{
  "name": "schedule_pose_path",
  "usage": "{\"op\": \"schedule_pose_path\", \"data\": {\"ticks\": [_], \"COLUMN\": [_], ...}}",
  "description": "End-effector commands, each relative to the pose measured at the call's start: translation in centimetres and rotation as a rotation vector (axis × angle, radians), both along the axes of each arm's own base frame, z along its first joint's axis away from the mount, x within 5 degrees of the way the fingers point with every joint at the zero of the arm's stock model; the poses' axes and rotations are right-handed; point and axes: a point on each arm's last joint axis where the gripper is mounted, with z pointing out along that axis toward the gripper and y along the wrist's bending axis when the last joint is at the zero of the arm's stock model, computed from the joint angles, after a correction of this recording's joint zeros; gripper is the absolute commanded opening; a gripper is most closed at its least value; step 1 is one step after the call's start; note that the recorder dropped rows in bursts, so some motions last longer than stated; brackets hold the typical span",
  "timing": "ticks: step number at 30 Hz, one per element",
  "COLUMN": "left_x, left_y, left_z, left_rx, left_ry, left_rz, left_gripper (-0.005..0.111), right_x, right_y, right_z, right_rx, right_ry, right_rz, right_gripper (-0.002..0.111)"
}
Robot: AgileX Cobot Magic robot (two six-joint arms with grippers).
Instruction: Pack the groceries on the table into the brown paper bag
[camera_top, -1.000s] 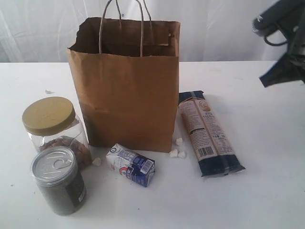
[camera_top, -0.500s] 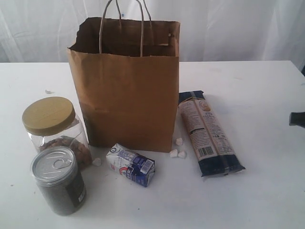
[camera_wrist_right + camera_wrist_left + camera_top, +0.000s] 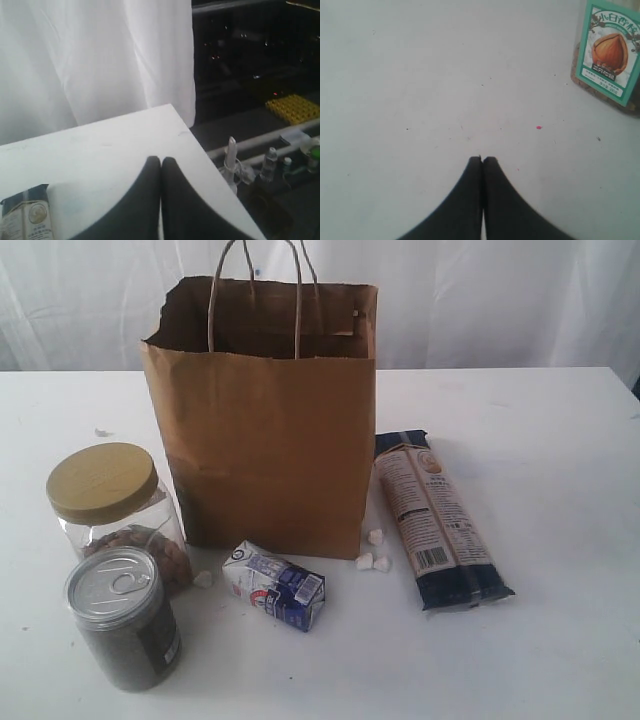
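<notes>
The brown paper bag stands upright and open-topped on the white table. To its left are the gold-lidded clear jar and, nearer, the silver pull-tab dark jar. The small white-blue carton lies in front of the bag, and the long dark-blue noodle packet lies to its right. No pouch or yellow bottle shows. Neither arm appears in the exterior view. My left gripper is shut and empty over bare table, with the clear jar's label off to one side. My right gripper is shut and empty above the table corner, with the noodle packet's end nearby.
Small white crumbs lie by the bag's front right corner, with more by the clear jar and at the far left. White curtain hangs behind the table. Past the table's corner edge, dark equipment and bottles sit lower down.
The right arm, seen at the upper right one second ago, dropped to the right edge and has now left the exterior view. The groceries and bag have not moved.
</notes>
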Motion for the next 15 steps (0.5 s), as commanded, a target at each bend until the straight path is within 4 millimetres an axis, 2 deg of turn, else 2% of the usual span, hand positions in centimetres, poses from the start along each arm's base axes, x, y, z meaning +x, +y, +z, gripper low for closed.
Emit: {"op": "schedule_pose_path", "data": {"ticks": [1,3,5,11,15], "left_x": [0.0,0.0,0.0,0.0,0.0], "left_y": [-0.1,-0.1,-0.1,-0.1,-0.1], "left_z": [-0.3,-0.3,-0.3,-0.3,-0.3], "left_rx": [-0.013,-0.013,-0.013,-0.013,-0.013], "left_ry": [0.009,0.009,0.009,0.009,0.009], "left_rz": [-0.007,-0.007,-0.007,-0.007,-0.007], "left_gripper": [0.0,0.0,0.0,0.0,0.0], "right_x": [-3.5,-4.7,-5.7,-9.0,-10.9], "right_y": [0.8,1.7,2.4,2.4,2.3], "right_z": [0.3,0.0,-0.7,-2.6,-2.9], "right_rx": [-0.08,-0.104,-0.037,0.021,-0.04], "right_ry": [-0.034,-0.01,0.048,0.194,0.145], "right_rz": [0.143,0.271,0.352,0.378,0.414], "right_gripper": [0.0,0.0,0.0,0.0,0.0]}}
